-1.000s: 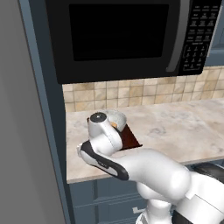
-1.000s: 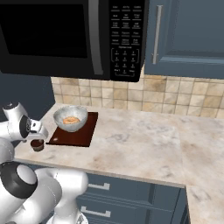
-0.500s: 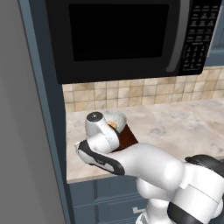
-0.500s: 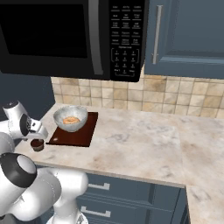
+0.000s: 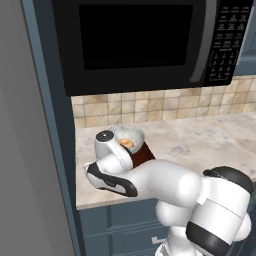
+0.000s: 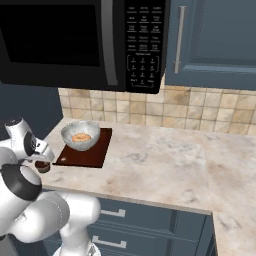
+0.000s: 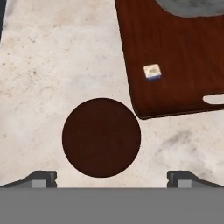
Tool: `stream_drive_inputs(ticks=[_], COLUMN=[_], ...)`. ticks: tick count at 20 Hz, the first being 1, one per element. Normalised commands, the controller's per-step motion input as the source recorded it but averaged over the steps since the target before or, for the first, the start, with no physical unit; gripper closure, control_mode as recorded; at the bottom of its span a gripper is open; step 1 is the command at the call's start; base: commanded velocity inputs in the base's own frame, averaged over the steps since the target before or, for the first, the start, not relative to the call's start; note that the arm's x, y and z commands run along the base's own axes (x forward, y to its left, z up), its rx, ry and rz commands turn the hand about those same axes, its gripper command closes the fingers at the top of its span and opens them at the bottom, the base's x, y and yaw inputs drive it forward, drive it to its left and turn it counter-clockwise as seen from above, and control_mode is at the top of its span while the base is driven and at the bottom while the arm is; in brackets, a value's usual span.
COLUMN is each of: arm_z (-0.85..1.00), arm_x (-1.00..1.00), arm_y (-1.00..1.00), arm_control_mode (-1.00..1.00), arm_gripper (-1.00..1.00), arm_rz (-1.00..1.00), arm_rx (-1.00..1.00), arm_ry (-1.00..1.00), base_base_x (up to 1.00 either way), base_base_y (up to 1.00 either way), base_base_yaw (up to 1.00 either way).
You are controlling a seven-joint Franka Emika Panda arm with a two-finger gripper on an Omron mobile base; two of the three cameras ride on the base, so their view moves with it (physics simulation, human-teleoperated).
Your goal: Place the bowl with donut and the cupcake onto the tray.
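Counter (image 6: 165,165): a pale marbled worktop below a microwave (image 6: 65,40), on which every task object stands.

Tray (image 7: 175,57): a dark reddish-brown board lying flat on the counter near its left end. In the hand view its rounded corner is seen just beside the cupcake, with a narrow strip of counter between them; the slot handle hole and a small white dot are seen at that same end.

Bowl (image 6: 80,136): seated on the far part of the tray and regarded as already placed.

Donut (image 6: 80,137): an orange-tan ring lying inside the bowl.

Cupcake (image 7: 101,137): a round dark brown top viewed from directly above, standing on bare counter off the tray. In the right base view it is seen at the counter's front left edge (image 6: 43,167), partly masked by the arm.

Gripper (image 7: 111,178): pointed straight down at the cupcake. The jaws are spread wide, one tip (image 7: 41,178) to each side, with nothing held between them. The cupcake is set between the tips but slightly toward the left one and ahead of their line.

Governing relation: the cupcake lies directly below the spread jaws; being round, no long axis need be matched. A straight descent with a small centring shift is judged sufficient.

Remaining step: the cupcake has yet to be carried the short way onto the tray.
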Motion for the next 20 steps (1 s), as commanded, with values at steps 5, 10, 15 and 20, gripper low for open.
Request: stream_drive_inputs(ticks=[5, 10, 15, 20], arm_z=[-0.14, -0.12, -0.13, -0.13], arm_x=[0.10, 0.08, 0.06, 0.06], arm_y=[0.01, 0.02, 0.05, 0.06], arm_control_mode=[-1.00, -1.00, -1.00, -1.00], arm_gripper=[-1.00, -1.00, -1.00, -1.00], arm_rz=[-0.07, -0.06, -0.07, -0.06], arm_rx=[0.00, 0.00, 0.00, 0.00], arm_ry=[0.03, 0.03, 0.02, 0.01], base_base_x=[0.00, 0.00, 0.00, 0.00], base_base_y=[0.00, 0.00, 0.00, 0.00], base_base_yaw=[0.00, 0.00, 0.00, 0.00])
